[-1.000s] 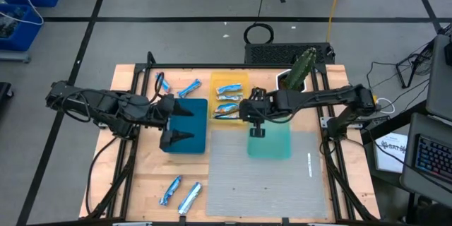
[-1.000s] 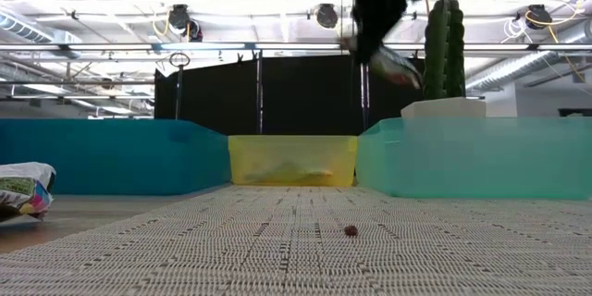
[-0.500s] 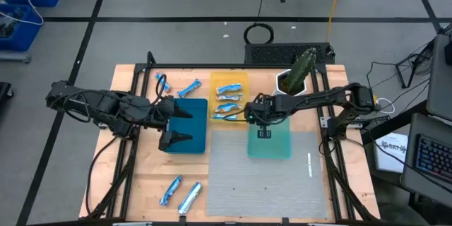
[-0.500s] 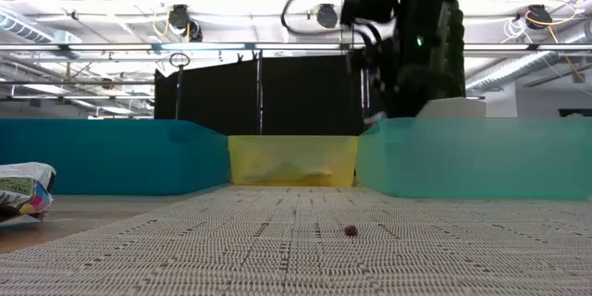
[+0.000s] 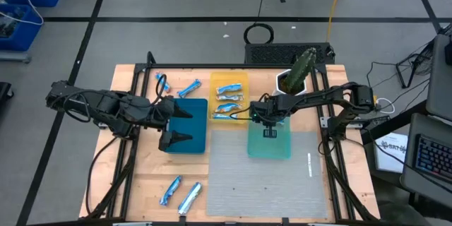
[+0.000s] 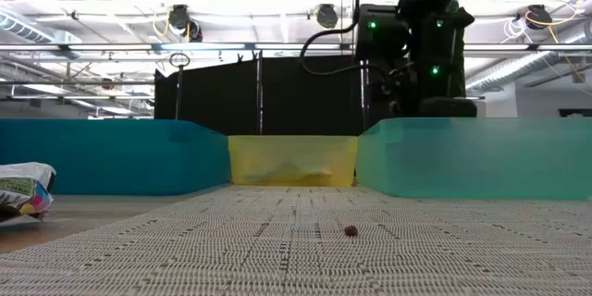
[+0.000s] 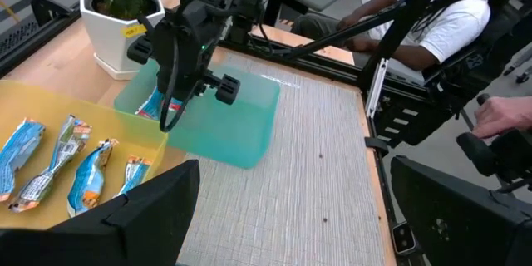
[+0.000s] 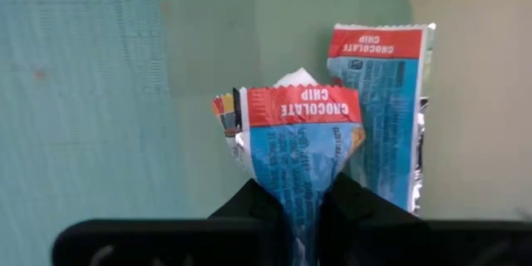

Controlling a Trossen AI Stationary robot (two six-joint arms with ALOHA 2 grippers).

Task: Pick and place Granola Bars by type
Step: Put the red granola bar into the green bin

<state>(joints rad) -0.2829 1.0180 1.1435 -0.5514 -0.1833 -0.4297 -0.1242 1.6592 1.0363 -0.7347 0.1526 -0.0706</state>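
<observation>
**Bar held end-down inside the teal tray, a second bar lying just beneath**

High view: you see the right gripper (image 5: 268, 131) lowered over the teal tray (image 5: 280, 147), at the end nearest the yellow tray (image 5: 240, 80). The bar it carries is hidden under the arm here. The left gripper (image 5: 174, 121) waits over the blue tray (image 5: 198, 141), well apart from the teal tray, so the right arm is plainly the nearer one. Loose Granola Bars lie in the yellow tray (image 5: 227, 90), and more rest on the tabletop (image 5: 141, 180) beyond the blue tray (image 5: 188, 87) and on its near side (image 5: 170, 190).

Low view: the right arm's body stands behind the teal tray's wall (image 6: 481, 162); the wall hides the gripper tips and the bar, so you get no height reading here.

Left wrist view: this one shows you the right gripper (image 7: 170, 108) from the side, dipped into the teal tray (image 7: 249, 137), with a blue-and-red wrapper at its tips just beside the yellow tray's wall (image 7: 91, 116). The left gripper's own fingers (image 7: 141, 216) stand spread, holding nothing.

Right wrist view: only here do you see the grasp itself. The right gripper (image 8: 293, 204) is clenched on a blue chocolate-chip bar (image 8: 298, 145), its long axis running straight away from the fingers. A matching bar (image 8: 384, 104) lies flat on the tray floor (image 8: 100, 91) just beside the held one, roughly parallel. Judging from this, letting go here should drop like beside like.
</observation>
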